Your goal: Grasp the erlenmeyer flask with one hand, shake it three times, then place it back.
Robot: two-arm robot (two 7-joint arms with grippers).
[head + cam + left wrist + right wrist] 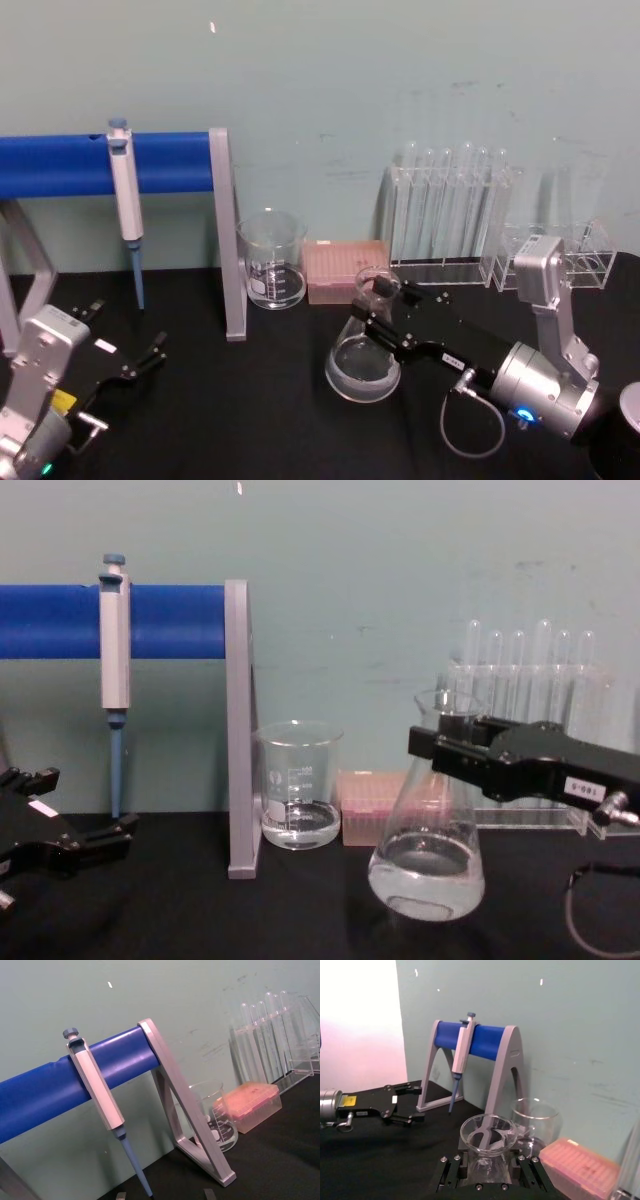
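One gripper carries this step: my right gripper [441, 742] is closed narrow across the neck of the erlenmeyer flask [422, 802], just under the flared rim. The flask is mid-table, in front of the pink tip box [345, 270], near the beaker [272, 262] and to the right of the grey leg of the pipette stand [228, 245]. In the head view it leans a little; I cannot tell whether its base touches the black table [250, 420] or hangs just off it. A shallow layer of clear liquid [428, 875] lies in the bottom. My left gripper [150, 358], jaws spread, is parked low at the left, well apart.

To shake well, I judge I first need the base plainly clear of the table, with room from the beaker and the stand leg. Smooth glass between flat jaws may slip or pivot, and only the rim flare would catch it. So I want short, even strokes with the neck near upright, keeping the liquid down in the wide base. After three, I would lower it straight, let the base seat flat, and only then release.
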